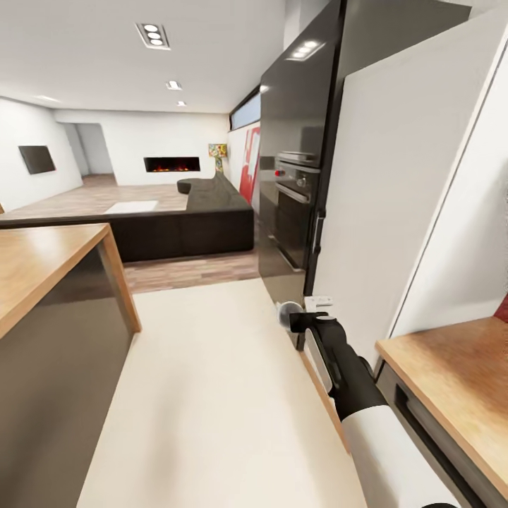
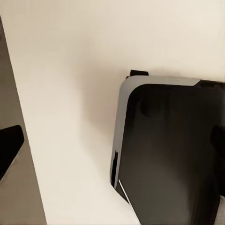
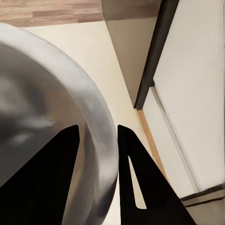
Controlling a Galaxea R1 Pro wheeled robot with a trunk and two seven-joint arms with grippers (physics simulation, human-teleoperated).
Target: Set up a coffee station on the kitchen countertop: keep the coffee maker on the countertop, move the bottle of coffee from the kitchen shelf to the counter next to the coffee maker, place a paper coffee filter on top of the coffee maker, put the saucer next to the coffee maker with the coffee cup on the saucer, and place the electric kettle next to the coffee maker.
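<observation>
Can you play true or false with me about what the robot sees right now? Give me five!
1. The robot's right pincer is pinching the edge of a shiny round metal-looking thing. True.

2. A fire is glowing in the fireplace on the far wall. True.

3. The coffee maker is standing on the wooden counter at the right. False: the bit of wood countertop that shows has no coffee maker on it.

4. The built-in oven sits in a white cabinet. False: it sits in a tall glossy black unit.

5. The robot's right arm reaches out over the pale floor, between the wooden island and the countertop. True.
</observation>
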